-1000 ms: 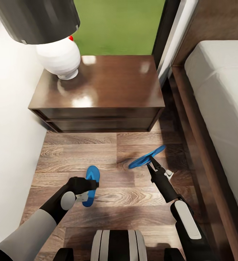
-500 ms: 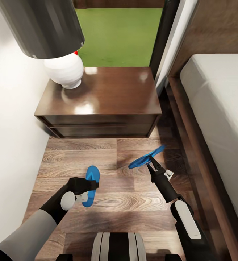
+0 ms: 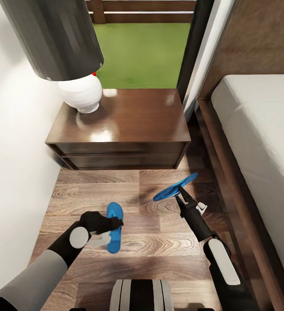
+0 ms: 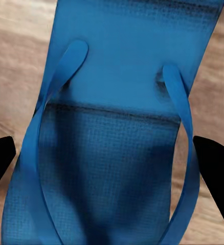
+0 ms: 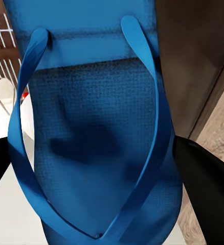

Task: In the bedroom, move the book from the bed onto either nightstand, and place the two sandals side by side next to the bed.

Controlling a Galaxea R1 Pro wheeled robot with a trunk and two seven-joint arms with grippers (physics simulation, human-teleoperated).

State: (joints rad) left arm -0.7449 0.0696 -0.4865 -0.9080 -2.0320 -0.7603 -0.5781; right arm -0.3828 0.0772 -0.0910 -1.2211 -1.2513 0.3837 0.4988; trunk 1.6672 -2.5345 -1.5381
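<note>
One bright blue sandal [image 3: 114, 228] hangs low over the wood floor in front of the nightstand [image 3: 120, 125], with my left gripper [image 3: 114, 223] shut across its width. In the left wrist view this sandal [image 4: 117, 127] spans the gap between the black fingers [image 4: 214, 173]. My right gripper [image 3: 181, 193] is shut on the other sandal [image 3: 175, 186], which is tilted in the air near the bed [image 3: 263, 142]; its straps face the right wrist camera [image 5: 91, 132]. The book is out of view.
A white lamp [image 3: 80, 93] with a dark shade [image 3: 55, 39] stands on the nightstand's left rear corner. A white wall [image 3: 12, 164] closes the left side. The bed's dark frame [image 3: 219, 160] runs along the right. A window [image 3: 142, 43] onto grass lies behind.
The head camera has tilted up, so the scene slid down the picture. My left gripper has carried its sandal a little right and nearer, turning it straighter. The right arm has held still.
</note>
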